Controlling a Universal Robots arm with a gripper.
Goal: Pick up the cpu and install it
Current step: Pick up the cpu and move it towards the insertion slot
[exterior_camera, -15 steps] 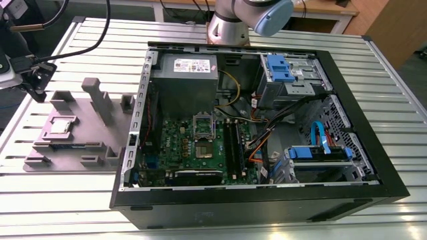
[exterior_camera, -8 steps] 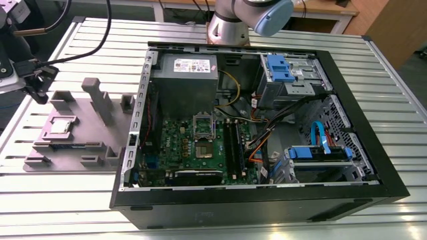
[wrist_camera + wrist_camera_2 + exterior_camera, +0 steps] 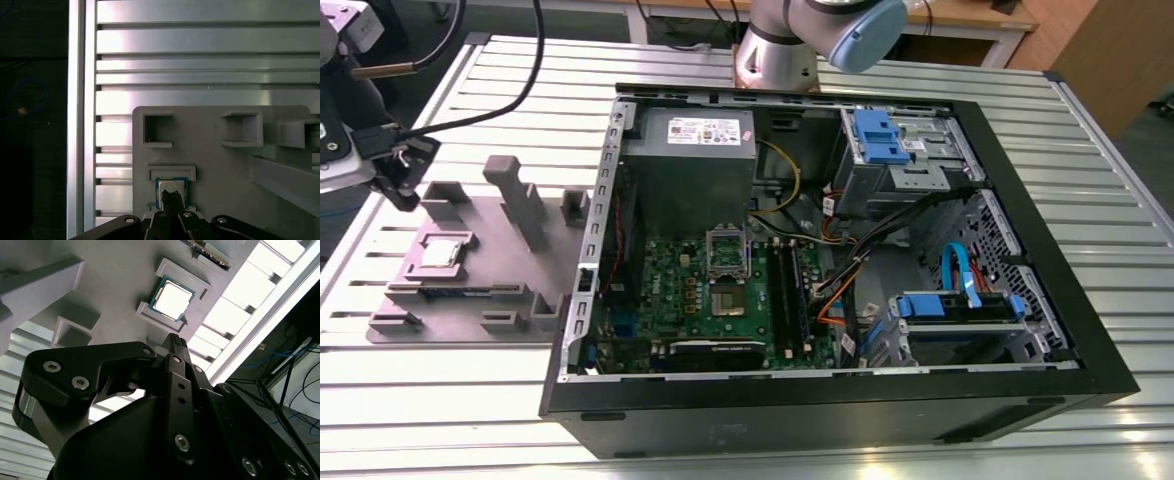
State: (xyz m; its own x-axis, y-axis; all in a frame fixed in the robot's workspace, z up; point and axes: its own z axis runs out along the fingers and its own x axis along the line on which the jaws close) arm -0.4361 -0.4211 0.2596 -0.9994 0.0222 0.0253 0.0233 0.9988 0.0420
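Gripper (image 3: 173,340) hovering over the cpu (image 3: 173,300) on its grey holder (image 3: 115,270)
Fingers (image 3: 176,357) look pinched together, empty; I'd centre on the chip and drop dead level.

Silver cpu (image 3: 172,300), grey fixture plate (image 3: 454,300)

Premises are presenting as a robotics laboratory or workshop: a robot arm (image 3: 781,45) is standing on a slotted aluminium table (image 3: 1121,200), which is carrying an opened computer case (image 3: 854,405) and a grey parts fixture (image 3: 454,310); wooden workbenches (image 3: 974,20) are standing behind.
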